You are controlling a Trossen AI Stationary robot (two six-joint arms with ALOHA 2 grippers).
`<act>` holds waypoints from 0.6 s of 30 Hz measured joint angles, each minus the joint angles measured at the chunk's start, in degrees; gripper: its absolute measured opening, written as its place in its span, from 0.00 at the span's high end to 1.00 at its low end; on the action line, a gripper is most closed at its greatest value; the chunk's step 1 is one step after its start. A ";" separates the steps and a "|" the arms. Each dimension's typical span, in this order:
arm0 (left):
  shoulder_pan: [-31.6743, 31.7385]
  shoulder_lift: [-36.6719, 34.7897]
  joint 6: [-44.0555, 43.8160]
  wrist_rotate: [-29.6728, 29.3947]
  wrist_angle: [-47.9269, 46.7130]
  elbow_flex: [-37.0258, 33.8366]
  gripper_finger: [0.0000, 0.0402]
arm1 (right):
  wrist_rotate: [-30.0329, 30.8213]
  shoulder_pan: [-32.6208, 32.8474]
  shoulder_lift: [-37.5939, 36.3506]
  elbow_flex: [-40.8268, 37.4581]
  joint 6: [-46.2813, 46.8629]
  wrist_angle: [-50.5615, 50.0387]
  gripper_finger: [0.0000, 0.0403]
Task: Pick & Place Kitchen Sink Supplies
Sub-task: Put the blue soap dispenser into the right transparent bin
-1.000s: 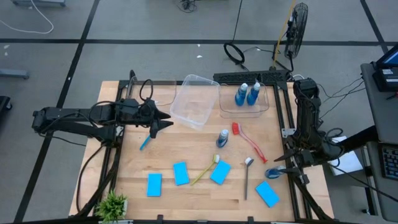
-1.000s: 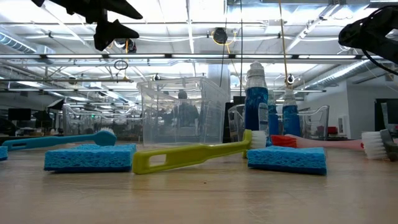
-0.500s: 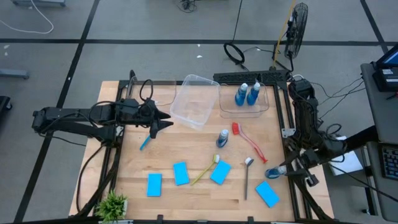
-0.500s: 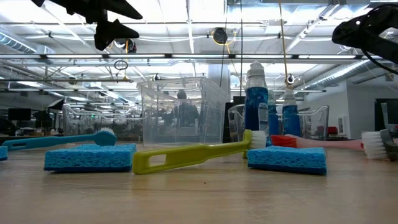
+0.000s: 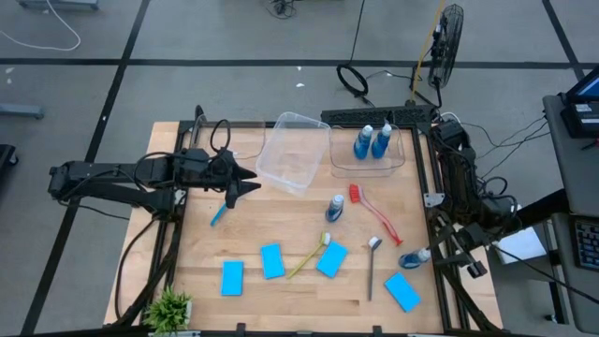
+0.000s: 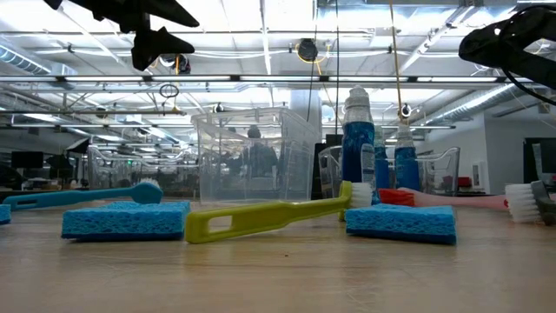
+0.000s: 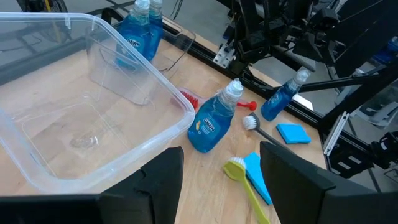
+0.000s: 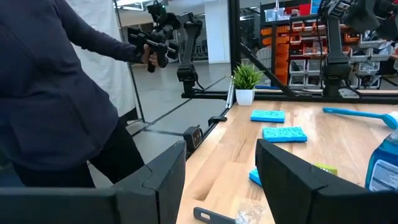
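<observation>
Beside the table's edge, right gripper has retreated outward

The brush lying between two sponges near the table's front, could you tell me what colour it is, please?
Yellow-green; the brush shows best in the low view.

A wooden desk carries three clear tubs: one tub sits tilted near the far edge, the other tubs just beside it to the left and right. A small potted plant stands at the near left corner. A fan stands on the floor beyond. A person's dark sleeve shows beside the desk.
</observation>
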 joint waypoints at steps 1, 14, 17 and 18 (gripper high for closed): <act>0.00 0.00 -0.01 0.00 -0.01 0.00 0.47 | -0.01 0.00 -0.01 0.00 0.00 0.00 0.55; 0.00 0.12 0.23 0.00 -0.01 0.00 0.47 | -0.01 -6.39 0.01 2.00 -0.65 -0.02 0.55; 0.00 0.13 0.26 0.00 -0.02 0.00 0.47 | 0.02 -6.77 -0.01 5.26 -4.04 -0.03 0.55; 0.00 0.13 0.29 0.00 -0.02 0.00 0.47 | 0.01 -6.78 -0.01 6.68 -5.75 -0.04 0.55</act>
